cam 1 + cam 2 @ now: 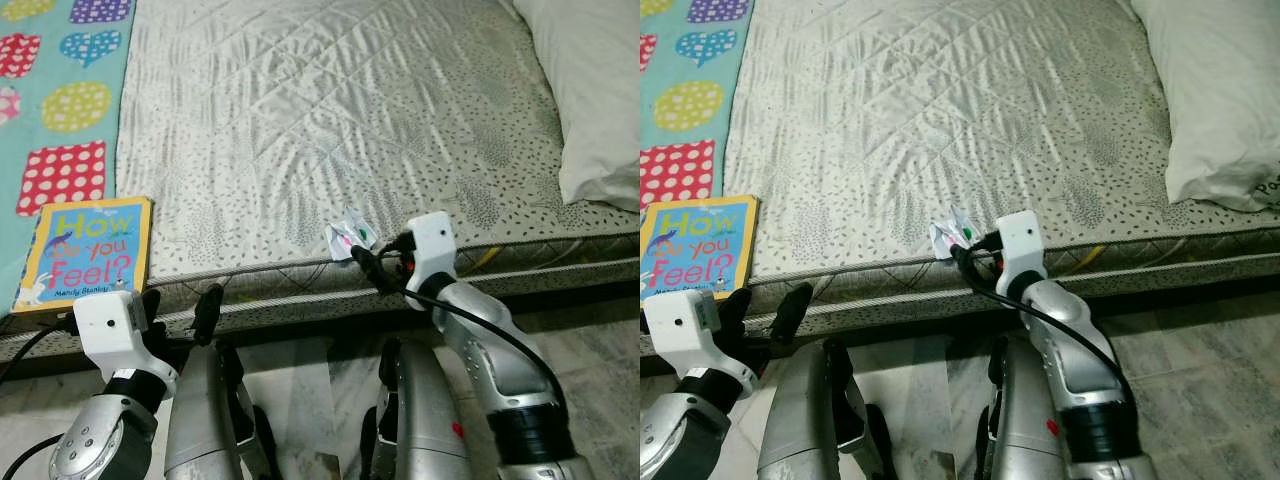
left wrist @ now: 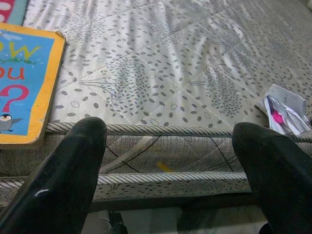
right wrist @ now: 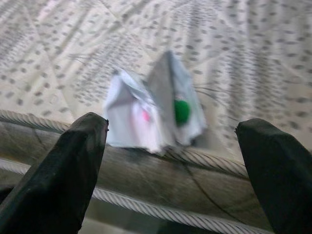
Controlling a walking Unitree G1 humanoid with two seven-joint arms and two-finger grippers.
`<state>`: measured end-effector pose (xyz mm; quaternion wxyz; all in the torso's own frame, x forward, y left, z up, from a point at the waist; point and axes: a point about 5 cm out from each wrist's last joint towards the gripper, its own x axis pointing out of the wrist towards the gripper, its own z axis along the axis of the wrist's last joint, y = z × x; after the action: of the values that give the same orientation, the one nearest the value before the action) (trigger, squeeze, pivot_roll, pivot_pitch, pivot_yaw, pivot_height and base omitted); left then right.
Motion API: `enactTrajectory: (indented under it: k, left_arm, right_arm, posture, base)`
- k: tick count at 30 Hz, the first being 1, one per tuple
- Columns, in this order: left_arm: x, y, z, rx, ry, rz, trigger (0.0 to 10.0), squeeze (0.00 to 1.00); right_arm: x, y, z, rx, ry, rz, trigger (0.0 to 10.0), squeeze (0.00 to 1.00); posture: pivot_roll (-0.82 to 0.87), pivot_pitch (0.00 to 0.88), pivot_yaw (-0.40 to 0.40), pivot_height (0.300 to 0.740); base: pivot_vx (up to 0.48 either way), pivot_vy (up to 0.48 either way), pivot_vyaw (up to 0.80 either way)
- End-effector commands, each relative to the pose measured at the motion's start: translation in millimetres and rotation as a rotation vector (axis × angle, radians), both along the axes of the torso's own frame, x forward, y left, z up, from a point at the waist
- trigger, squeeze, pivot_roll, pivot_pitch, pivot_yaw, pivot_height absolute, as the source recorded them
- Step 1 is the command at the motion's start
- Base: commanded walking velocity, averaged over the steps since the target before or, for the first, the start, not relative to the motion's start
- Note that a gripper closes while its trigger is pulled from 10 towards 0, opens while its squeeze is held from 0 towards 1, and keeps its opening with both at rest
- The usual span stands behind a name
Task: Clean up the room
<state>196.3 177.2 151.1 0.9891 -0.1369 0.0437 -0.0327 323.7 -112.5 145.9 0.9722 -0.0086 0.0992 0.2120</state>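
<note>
Left eye view. A quilted mattress [image 1: 330, 130] with a satin sheen, stitched in diamonds and printed with small grey flecks, has corded piping along its front edge. One crumpled white paper wrapper [image 1: 351, 234], marked with green and pink spots, lies at that front edge. One hard-cover picture book [image 1: 85, 255], yellow-bordered with a blue front, lies flat at the mattress's left front corner. One teal sheet [image 1: 60, 100] with dotted hearts and squares covers the left part of the bed; one white pillow [image 1: 590, 90] rests at the right. The right gripper [image 1: 372, 262] is raised to the mattress edge just below the wrapper. The left gripper [image 1: 180, 310] hovers low before the mattress side, beside the book.

Right eye view. Same scene; pale marbled floor tiles [image 1: 1200, 370] run below the bed.

Left wrist view. Two matte black fingers [image 2: 63, 170] are spread wide apart, holding nothing; between them lies the piped mattress edge, with the book's corner out past the left finger and the wrapper past the right.

Right wrist view. Slightly blurred. Two black fingers [image 3: 63, 175] stand spread on either side of the folded, tent-like wrapper, apart from it; the wrapper sits on the piping.
</note>
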Motion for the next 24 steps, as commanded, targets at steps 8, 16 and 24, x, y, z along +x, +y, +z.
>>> enactTrajectory:
  k: [8,16,24]
  left_arm:
    - [-0.6,0.8,4,0.009,-0.001,-0.007,10.0,0.00]
    - [-4.5,0.9,6,0.011,0.002,-0.001,10.0,0.00]
    - [-11.7,0.9,5,0.006,0.014,0.024,10.0,0.00]
  right_arm:
    - [10.5,24.5,4,0.008,-0.011,-0.051,10.0,0.00]
    - [14.5,43.2,5,-0.013,-0.020,-0.051,10.0,0.00]
    - [20.3,62.7,5,-0.072,-0.052,-0.051,10.0,0.00]
  posture:
    - [0.06,0.303,0.008,0.531]
    - [0.09,0.313,-0.003,0.531]
    - [0.09,0.328,-0.032,0.531]
  base:
    - [0.000,0.000,0.00]
    - [0.000,0.000,0.00]
    - [0.000,0.000,0.00]
